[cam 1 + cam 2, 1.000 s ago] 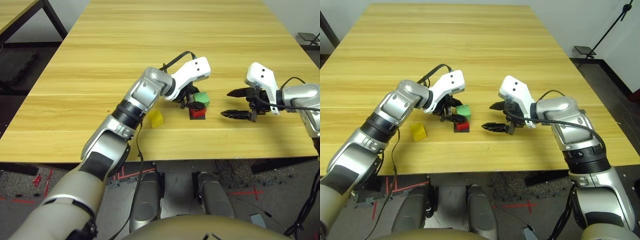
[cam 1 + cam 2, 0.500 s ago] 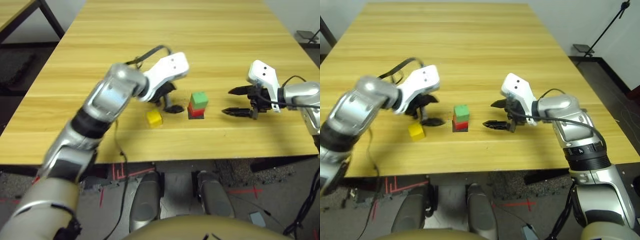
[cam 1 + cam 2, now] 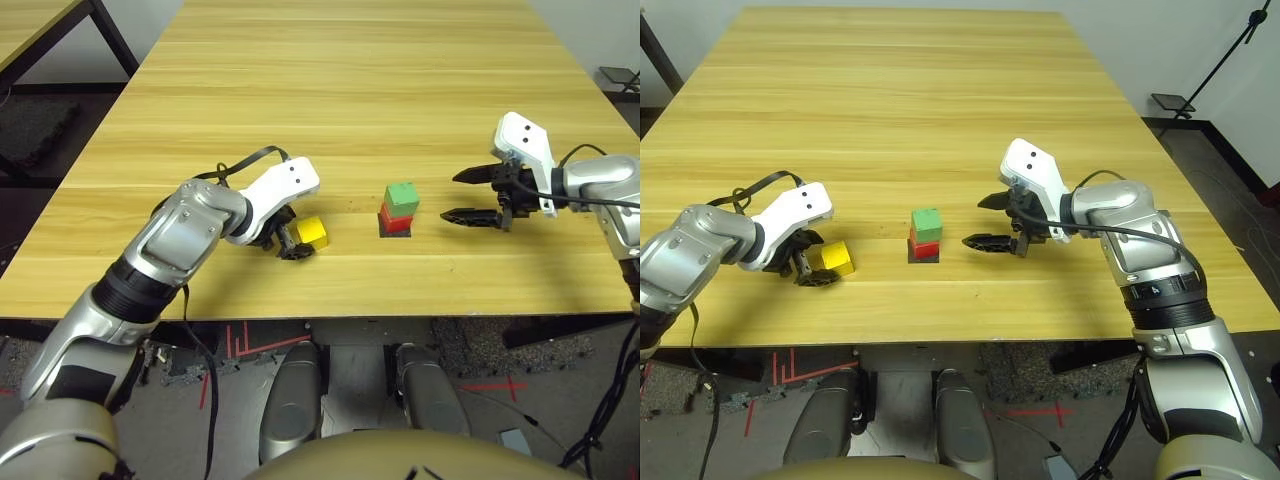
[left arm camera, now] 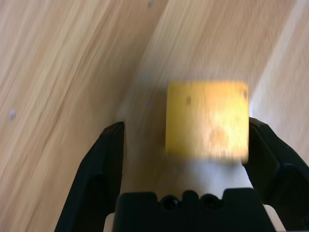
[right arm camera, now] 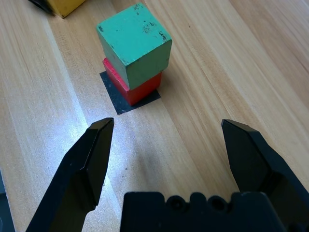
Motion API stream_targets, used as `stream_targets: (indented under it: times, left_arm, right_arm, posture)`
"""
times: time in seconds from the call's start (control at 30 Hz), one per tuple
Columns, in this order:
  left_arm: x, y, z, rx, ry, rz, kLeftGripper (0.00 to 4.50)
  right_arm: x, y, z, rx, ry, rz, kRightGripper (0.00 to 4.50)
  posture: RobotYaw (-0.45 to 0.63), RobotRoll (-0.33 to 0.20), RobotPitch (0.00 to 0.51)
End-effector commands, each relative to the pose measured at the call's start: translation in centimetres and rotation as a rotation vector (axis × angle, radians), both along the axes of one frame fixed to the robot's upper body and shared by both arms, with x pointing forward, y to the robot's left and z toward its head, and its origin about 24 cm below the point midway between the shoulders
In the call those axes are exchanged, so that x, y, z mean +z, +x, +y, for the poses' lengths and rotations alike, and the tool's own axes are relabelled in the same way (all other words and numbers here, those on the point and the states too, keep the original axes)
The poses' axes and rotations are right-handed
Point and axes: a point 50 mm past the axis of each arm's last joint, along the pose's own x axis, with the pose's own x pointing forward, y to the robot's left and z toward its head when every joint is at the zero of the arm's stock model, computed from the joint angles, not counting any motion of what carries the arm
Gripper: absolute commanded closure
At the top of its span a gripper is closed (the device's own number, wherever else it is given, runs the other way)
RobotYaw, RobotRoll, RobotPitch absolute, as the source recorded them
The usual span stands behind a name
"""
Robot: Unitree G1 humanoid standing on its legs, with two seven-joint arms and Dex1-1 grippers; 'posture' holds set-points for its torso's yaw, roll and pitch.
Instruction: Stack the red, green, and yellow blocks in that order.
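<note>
Inspection of your workspace, largest item first. The light wooden plank table (image 3: 350, 90) carries all items.

Your left gripper (image 3: 291, 240) lies low at the table surface. Its two black fingers are spread apart, and the small matte yellow cube (image 3: 312, 233) sits on the table between them. In the left wrist view the yellow cube (image 4: 207, 119) lies close against one finger (image 4: 270, 159), with a clear gap to the other finger (image 4: 99, 169). Whether that near finger actually touches the cube, you cannot tell from these views. The cube rests flat on the wood.

Your right gripper (image 3: 987, 221) hovers with its fingers wide apart, holding nothing. It points toward the stack, which stands just ahead of its fingertips and apart from them.

The stack stands between your two grippers. The small matte green cube (image 5: 134, 43) rests on top of the small matte red cube (image 5: 140, 87), turned slightly out of line with it. The red cube sits on a flat thin black square (image 5: 126, 99), whose edge shows beyond the cube on the side facing your right gripper. The yellow cube lies well apart from the stack, on the side of the stack away from your right gripper.
</note>
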Motion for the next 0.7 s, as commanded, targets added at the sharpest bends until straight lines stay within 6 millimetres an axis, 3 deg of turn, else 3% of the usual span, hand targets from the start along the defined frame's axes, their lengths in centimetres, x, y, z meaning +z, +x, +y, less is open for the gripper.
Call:
stream_targets:
  times: [0.03, 0.13, 0.3, 0.43, 0.57, 0.7]
  left_arm:
    - [0.5, -0.4, -0.9, -0.028, -0.034, 0.000, 1.30]
    - [2.0, -0.7, -1.2, -0.033, -0.025, 0.027, 2.40]
    - [6.2, -0.7, -1.2, -0.107, 0.054, 0.009, 2.39]
    - [9.6, 0.4, -2.3, -0.154, 0.032, -0.038, 2.39]
    - [11.5, 2.2, -4.0, -0.181, 0.001, -0.087, 2.39]
    - [12.1, 4.1, -6.6, -0.206, -0.020, -0.114, 2.39]
  right_arm:
    - [0.0, -0.2, -0.1, -0.002, -0.008, 0.004, 0.00]
    - [0.0, -0.3, -0.3, -0.013, -0.008, 0.003, 0.00]
    - [0.0, -0.3, -0.5, -0.025, -0.005, 0.002, 0.00]
    - [-0.2, -0.4, -0.5, -0.033, -0.002, 0.006, 0.00]
    - [-0.6, -0.5, -0.3, -0.040, 0.004, 0.011, 0.00]
    - [-1.0, -0.8, -0.1, -0.045, 0.017, 0.017, 0.00]
  posture:
    - [0.14, -0.079, 0.098]
    - [0.13, -0.076, 0.096]
    - [0.13, -0.067, 0.093]
    - [0.13, -0.045, 0.091]
    - [0.12, -0.033, 0.090]
    - [0.10, -0.024, 0.089]
